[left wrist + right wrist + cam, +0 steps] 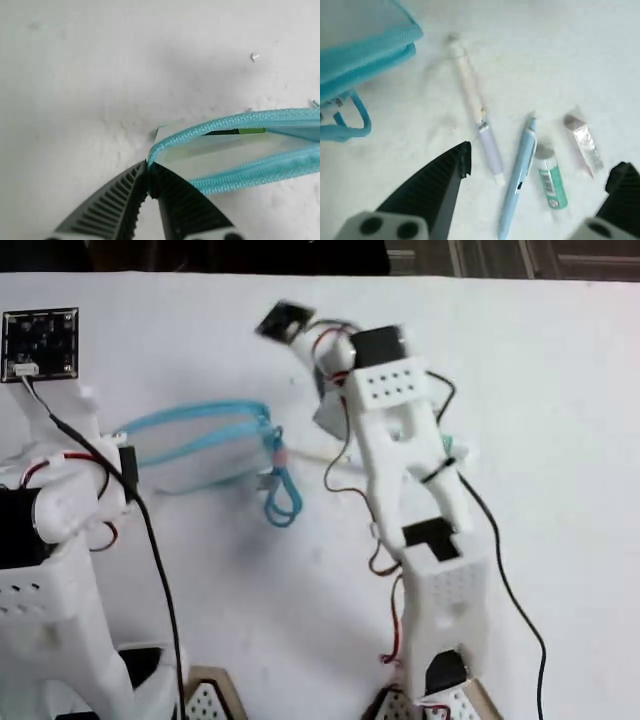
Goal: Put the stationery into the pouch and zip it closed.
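Observation:
A clear pouch (200,450) with a turquoise zipper lies on the white table (560,360); its zipper (235,125) gapes open, and something green shows inside. My left gripper (149,176) is shut on the pouch's end corner. My right gripper (542,172) hangs open wide above the stationery: a white and lavender pen (476,112), a light blue pen (519,177), a small green-labelled tube (551,184) and a clear wrapped piece (583,146). They lie side by side, apart from the pouch (360,45). In the high view the right arm (400,430) covers most of them.
The pouch's blue loop strap (282,498) lies between pouch and stationery. A black square board (40,342) with a cable sits at the table's far left. Loose wires run along the right arm. Small bits (255,57) lie near the pouch.

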{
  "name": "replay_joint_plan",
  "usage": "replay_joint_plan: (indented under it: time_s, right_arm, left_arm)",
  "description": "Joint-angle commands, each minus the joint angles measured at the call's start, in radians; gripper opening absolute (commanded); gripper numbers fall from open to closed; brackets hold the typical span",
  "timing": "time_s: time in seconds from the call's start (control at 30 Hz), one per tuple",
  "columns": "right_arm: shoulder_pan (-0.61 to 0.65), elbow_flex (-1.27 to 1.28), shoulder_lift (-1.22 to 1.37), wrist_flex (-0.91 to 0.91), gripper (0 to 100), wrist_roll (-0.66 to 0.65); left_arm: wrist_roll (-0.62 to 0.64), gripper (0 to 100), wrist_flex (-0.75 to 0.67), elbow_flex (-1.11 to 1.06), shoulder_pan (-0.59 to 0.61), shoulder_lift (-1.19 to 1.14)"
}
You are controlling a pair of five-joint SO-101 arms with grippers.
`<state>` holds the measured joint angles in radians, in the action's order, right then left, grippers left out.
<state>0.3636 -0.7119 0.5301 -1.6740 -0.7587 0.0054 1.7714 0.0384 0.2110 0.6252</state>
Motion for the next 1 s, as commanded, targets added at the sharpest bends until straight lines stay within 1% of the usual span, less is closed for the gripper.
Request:
replay_joint_plan:
  time_s: [0.0,0.13,0.27,0.33,0.43,0.63,0.7,0.8,0.97]
  right_arm:
    - [0.021,0.003,0.085,0.065,41.1,-0.044]
    - [0.028,0.003,0.219,0.127,41.1,-0.043]
    - [0.050,0.003,0.298,0.170,41.0,-0.043]
    - [0.064,0.003,0.320,0.188,38.6,-0.046]
    - [0.077,0.003,0.335,0.205,29.6,-0.048]
    - [0.079,0.003,0.348,0.265,1.6,-0.044]
    - [0.073,0.003,0.343,0.271,3.4,-0.043]
    - [0.068,-0.009,0.335,0.265,1.8,-0.041]
    - [0.044,-0.126,0.329,0.137,1.8,-0.040]
  left_arm:
    - [0.000,2,0.000,0.009,0.001,0.007]
    - [0.000,2,0.000,0.009,0.001,0.007]
    - [0.000,2,0.000,0.009,0.001,0.007]
    - [0.000,2,0.000,0.009,0.001,0.007]
    - [0.000,2,0.000,0.009,0.001,0.007]
    - [0.000,2,0.000,0.009,0.001,0.007]
    - [0.000,2,0.000,0.009,0.001,0.007]
    - [0.000,2,0.000,0.009,0.001,0.007]
    - [0.000,2,0.000,0.009,0.001,0.007]
